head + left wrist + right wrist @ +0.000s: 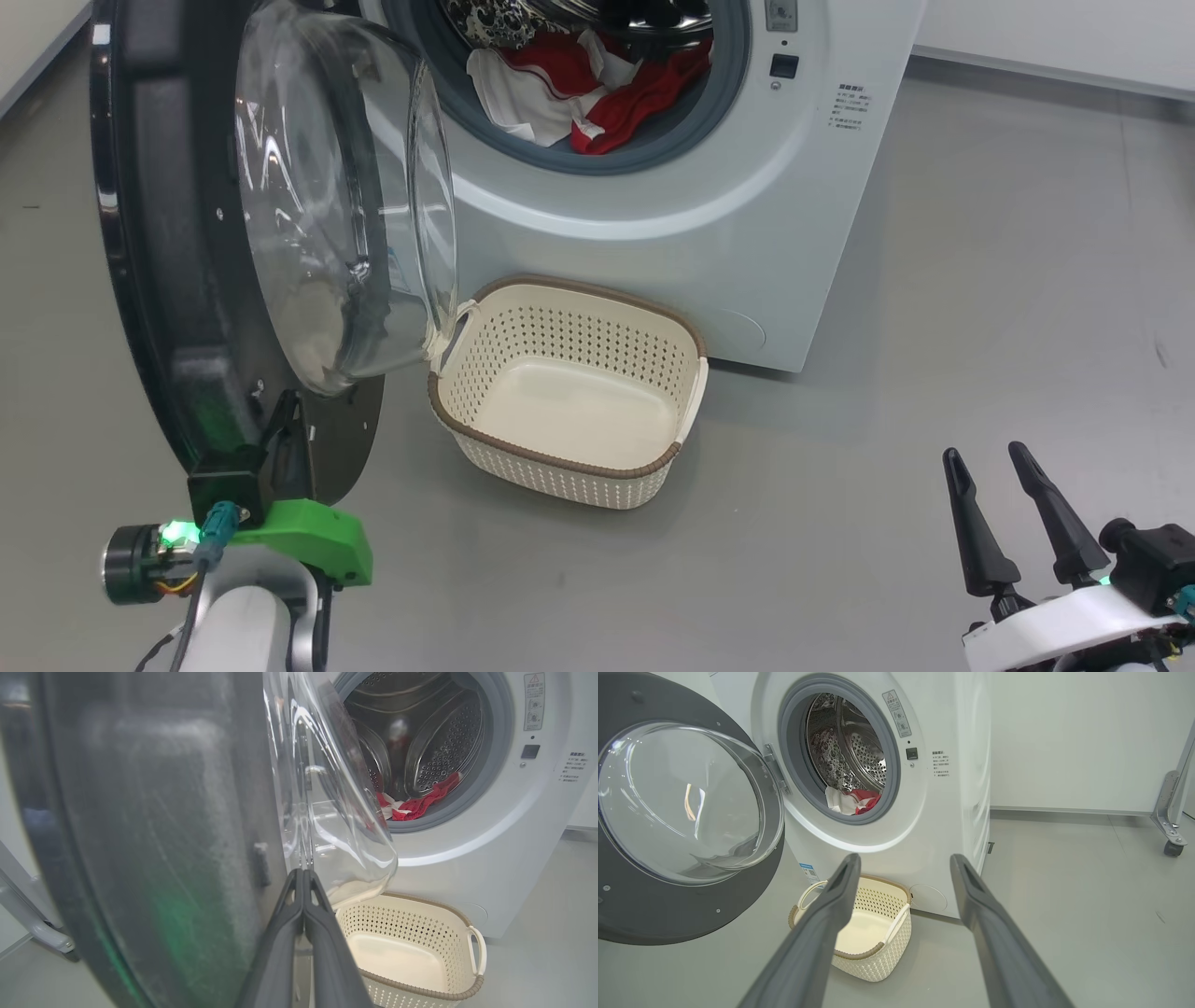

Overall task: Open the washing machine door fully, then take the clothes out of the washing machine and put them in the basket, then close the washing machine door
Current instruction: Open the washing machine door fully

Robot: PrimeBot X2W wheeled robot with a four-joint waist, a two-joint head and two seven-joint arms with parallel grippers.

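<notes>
Head view puts the washing machine (747, 233) at the top, white and boxy, its round porthole uncovered. The washing machine door (168, 233) stands swung wide on the left, black ring almost edge-on to the camera and the clear glass bowl bulging back toward the machine, its lower lip above the near handle of the basket. The basket (597, 350) sits on the grey floor (887, 467) just in front of the machine, below the porthole, cream bottom showing. The clothes (597, 93) lie inside the drum at the porthole's lower lip — red with white trim, plus white cloth. Left end effector (303, 877) is closed, fingers pressed together on nothing, tips right by the door's inner face; contact cannot be told. Right end effector (985, 457) hangs open at lower right, well apart from everything.
</notes>
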